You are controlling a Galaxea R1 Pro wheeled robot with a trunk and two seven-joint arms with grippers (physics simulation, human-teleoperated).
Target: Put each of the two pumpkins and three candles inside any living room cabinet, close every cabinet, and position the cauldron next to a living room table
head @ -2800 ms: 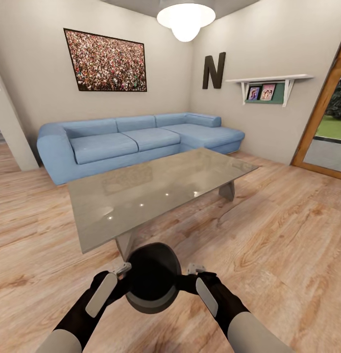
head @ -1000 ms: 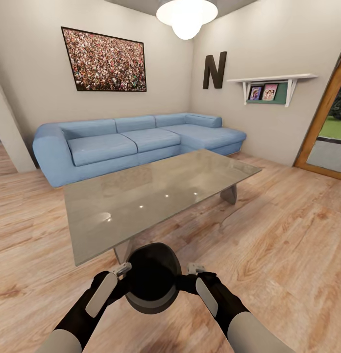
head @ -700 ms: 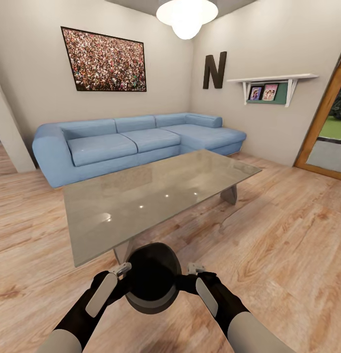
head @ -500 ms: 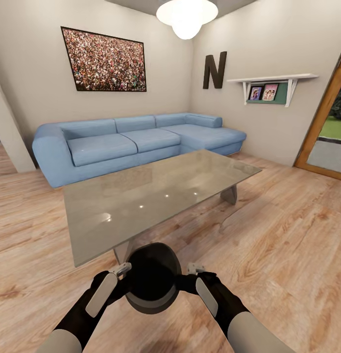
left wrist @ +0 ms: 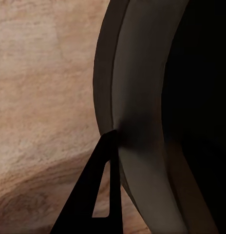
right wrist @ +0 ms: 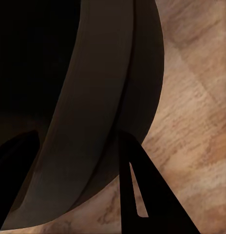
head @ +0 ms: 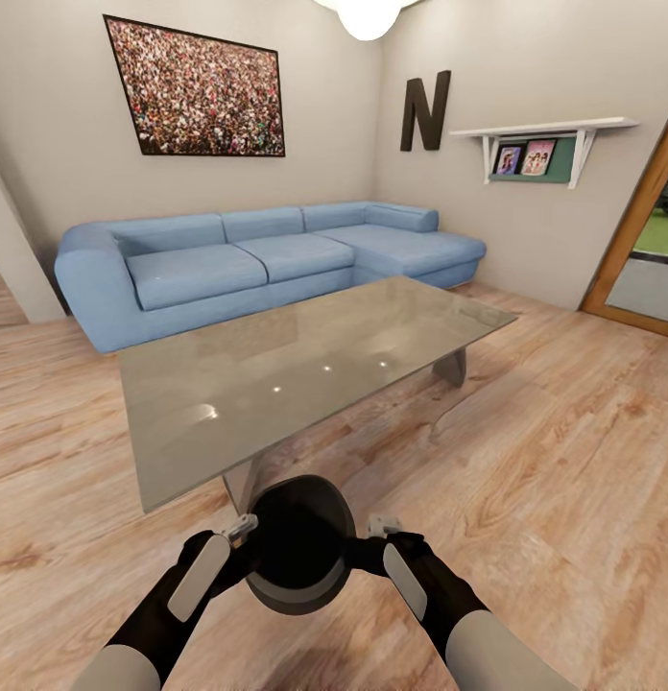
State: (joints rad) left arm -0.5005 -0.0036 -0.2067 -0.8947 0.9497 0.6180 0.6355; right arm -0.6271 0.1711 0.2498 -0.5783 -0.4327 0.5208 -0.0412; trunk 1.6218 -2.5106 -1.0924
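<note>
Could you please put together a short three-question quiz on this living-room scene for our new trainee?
1. True or false: the cauldron is gripped on its rim by both the left claw and the right claw.
2. What stands just beyond the cauldron? A) sofa B) table C) shelf
3. Fill in: the letter on the wall is ___.

Key: 1 true. 2 B, the grey table. 3 N.
</note>
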